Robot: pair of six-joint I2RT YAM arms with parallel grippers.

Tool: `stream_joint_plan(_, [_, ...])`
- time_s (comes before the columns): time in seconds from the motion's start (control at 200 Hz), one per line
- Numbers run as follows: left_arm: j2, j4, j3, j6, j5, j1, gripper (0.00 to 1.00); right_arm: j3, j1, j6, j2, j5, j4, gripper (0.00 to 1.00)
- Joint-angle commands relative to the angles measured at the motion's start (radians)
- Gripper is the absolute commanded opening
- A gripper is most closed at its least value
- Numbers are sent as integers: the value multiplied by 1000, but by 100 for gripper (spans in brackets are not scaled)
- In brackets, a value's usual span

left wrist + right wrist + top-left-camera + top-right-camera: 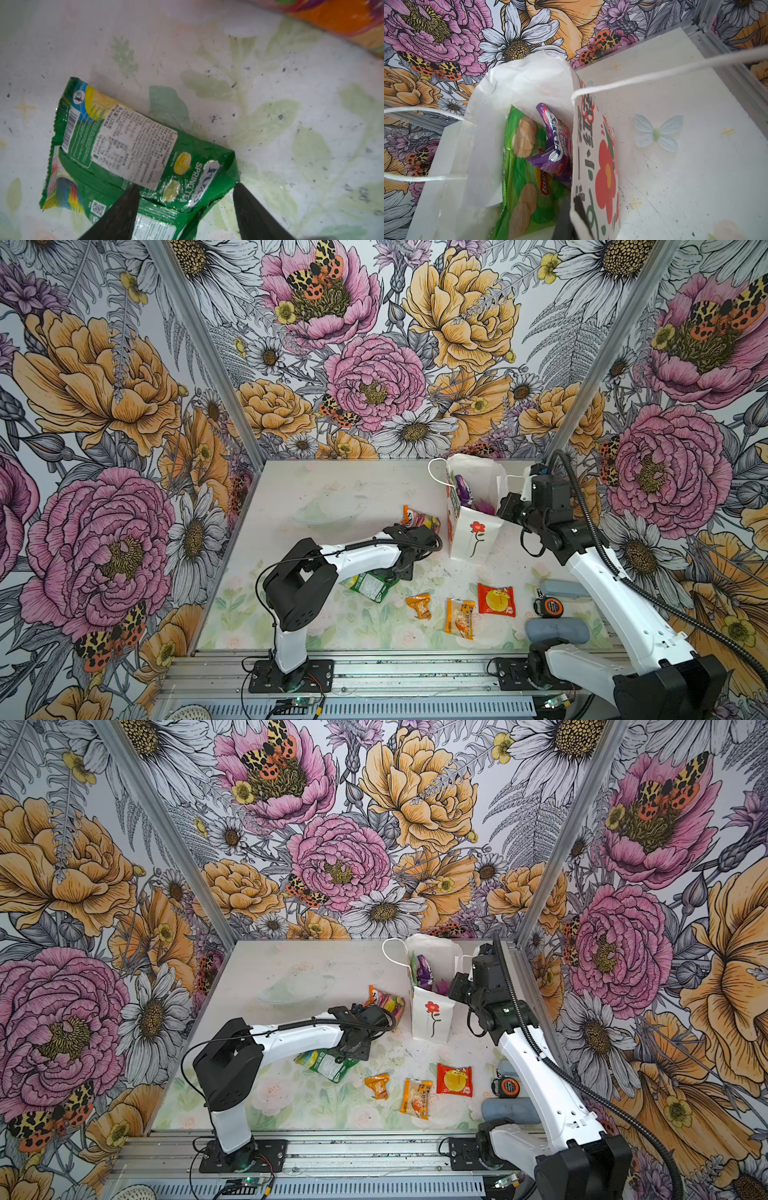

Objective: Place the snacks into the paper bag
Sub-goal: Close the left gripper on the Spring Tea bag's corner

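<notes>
The white paper bag point(473, 531) point(432, 1016) stands upright at the back right. My right gripper point(574, 199) is shut on its right side wall at the rim. A green crisp bag point(525, 166) and a purple packet point(556, 141) lie inside. My left gripper point(186, 186) is open, its fingers straddling one end of a green "Spring Tea" bag point(128, 149) point(370, 585) that lies flat on the table. An orange and purple bag point(419, 520) lies behind the left wrist. Two orange sachets point(419, 605) point(459, 617) and a red one point(496, 599) lie in front.
An orange-black tape measure point(549, 608) and two grey-blue cases point(557, 630) point(561, 588) lie at the front right beside the right arm. A pale shape is printed on the table top mid-back. Flowered walls close off three sides.
</notes>
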Motion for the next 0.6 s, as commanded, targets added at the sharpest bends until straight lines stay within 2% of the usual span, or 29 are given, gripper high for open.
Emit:
stream_joint_plan(0.0, [-3,-73,-6,8,-64,-50,73,-14,-5,-19,-17,-5,11,0])
stream_joint_plan(0.325, [35,-85,-64,31,-62,-71,73,-11,-4,-19,-6,-7,10,0])
stream_joint_plan(0.455, [73,-82,-60,42,-64,-64,66,-12,-5,-18,-6,-10,11,0])
stream_joint_plan(0.596, [109,-79,-52,44,-71,-59,53,-16,-5,-18,-6,-10,9,0])
